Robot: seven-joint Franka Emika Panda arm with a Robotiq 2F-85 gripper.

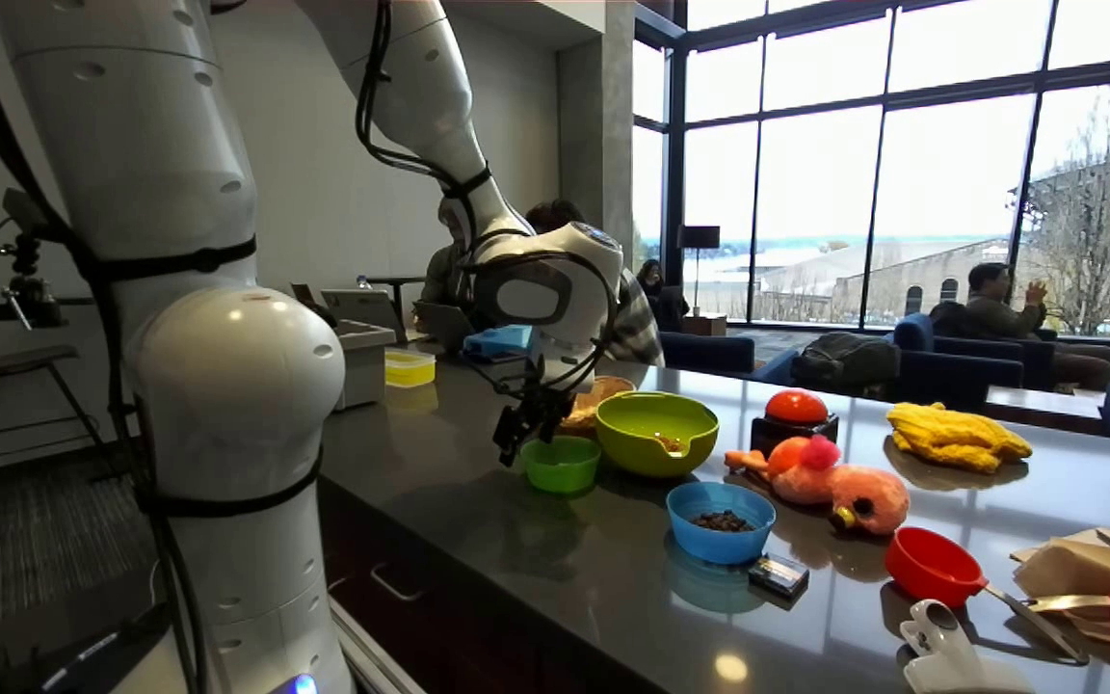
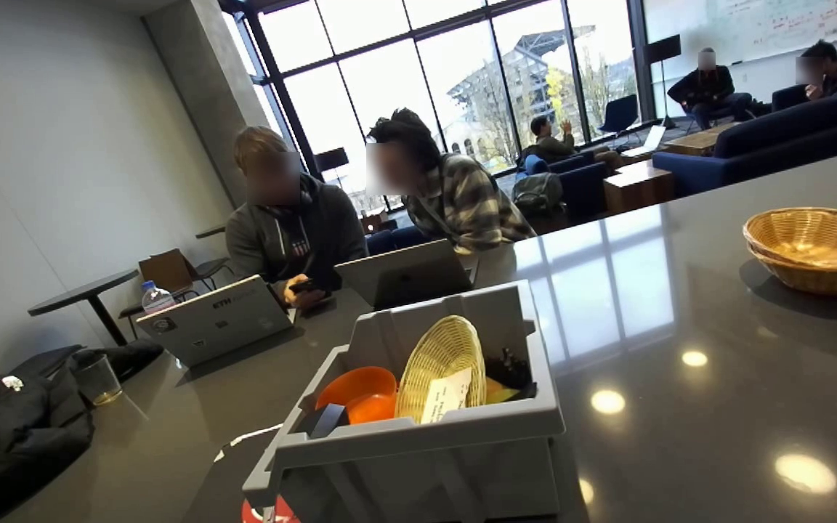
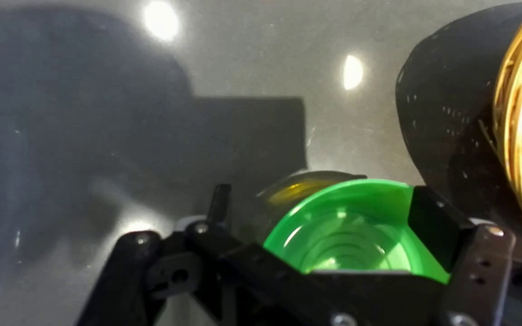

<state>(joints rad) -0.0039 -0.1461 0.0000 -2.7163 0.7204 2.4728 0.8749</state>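
Hand (image 3: 320,201) is spread wide, nothing gripped. Key relation: small green bowl (image 1: 562,472) sits below and between the fingers (image 3: 437,231), off-centre toward the finger nearer the wicker basket (image 3: 514,136). That finger overlaps the bowl's rim in the wrist view; the opposite one stands clear of it. Contact: can't tell. Bowl is round, so no long axis. Only one arm (image 1: 425,96), so no nearer one to pick.

Small green bowl = landmark. Looks seated upright on the worktop (image 1: 488,525).

Counts, placed from it:
- Lime bowl (image 1: 634,458): 1, just beside it, bits inside.
- Wicker baskets: 1 near it, maybe a nested pair, can't tell; 1 more inside the grey bin (image 2: 462,436) (1), well apart from it.
- Blue bowl (image 1: 717,547): 1, to its lower right in an exterior view, dark bits (image 1: 724,521) inside.
- Small dark pack (image 1: 779,574): 1, past the blue bowl.
- Pink plush bird (image 1: 820,484) and red button (image 1: 796,407): 1 each, past the lime bowl.
- Yellow cloth (image 1: 958,436): 1, farther out.
- Red scoops (image 1: 931,567): 2, well apart from it.
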